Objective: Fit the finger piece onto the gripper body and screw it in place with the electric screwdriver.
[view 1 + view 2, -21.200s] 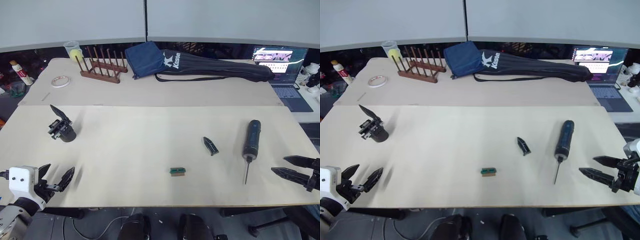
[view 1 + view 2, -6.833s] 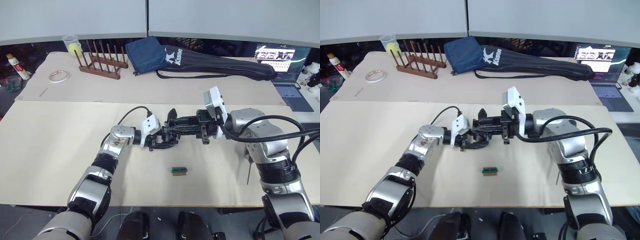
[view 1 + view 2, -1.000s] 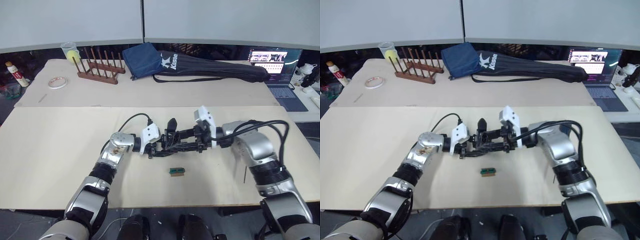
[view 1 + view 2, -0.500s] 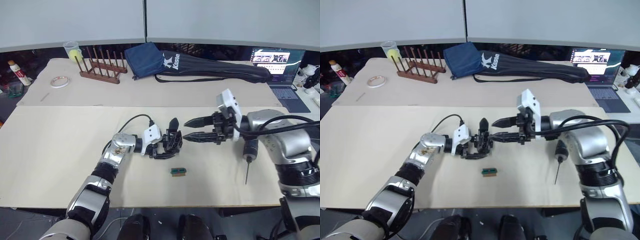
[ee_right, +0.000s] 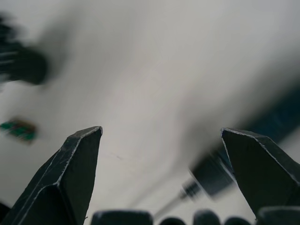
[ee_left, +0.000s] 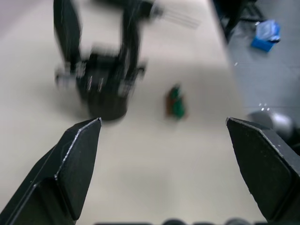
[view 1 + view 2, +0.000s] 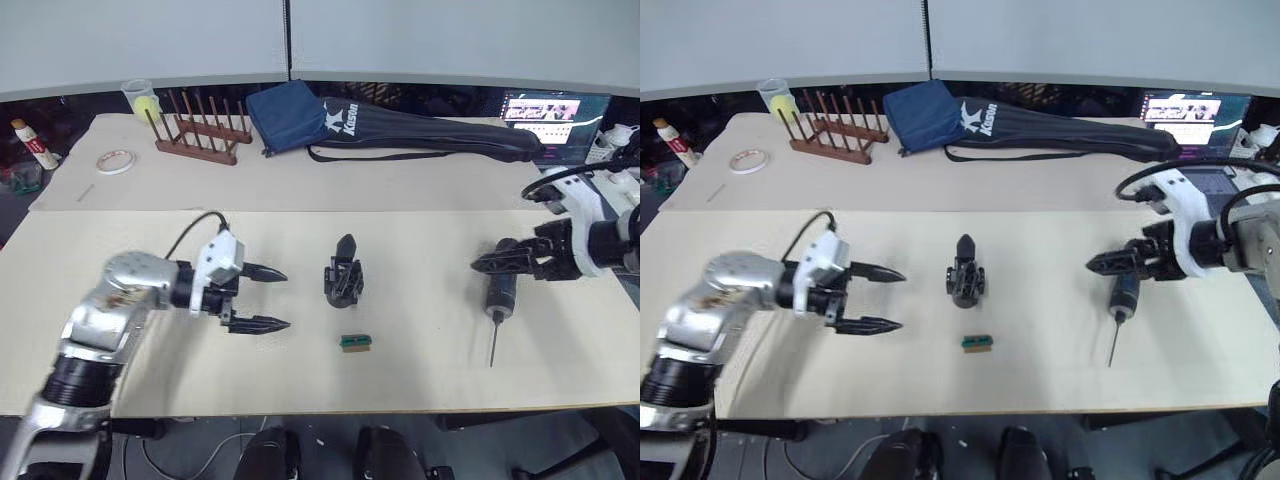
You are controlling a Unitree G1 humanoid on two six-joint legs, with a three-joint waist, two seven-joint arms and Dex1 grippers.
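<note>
The gripper body (image 7: 343, 280) stands free on its barrel base mid-table. In the left wrist view two pointed black fingers rise from the gripper body (image 6: 102, 89); which one is the finger piece I cannot tell. My left gripper (image 7: 262, 297) hovers open a short way to its left, pointing at it, nothing held. The electric screwdriver (image 7: 498, 290) lies at the right, bit toward the front edge. My right gripper (image 7: 488, 264) is open just above the screwdriver's rear end; the screwdriver (image 5: 211, 176) shows blurred between its fingers (image 5: 79, 164).
A small green block (image 7: 354, 342) lies just in front of the gripper body. On the rear table are a wooden peg rack (image 7: 196, 130), a tape roll (image 7: 111, 162), a long black zipped bag (image 7: 420, 132) and a laptop (image 7: 555, 115).
My left gripper let go of the gripper body and pulled back left. My right gripper swung right to above the screwdriver. The body now stands alone.
</note>
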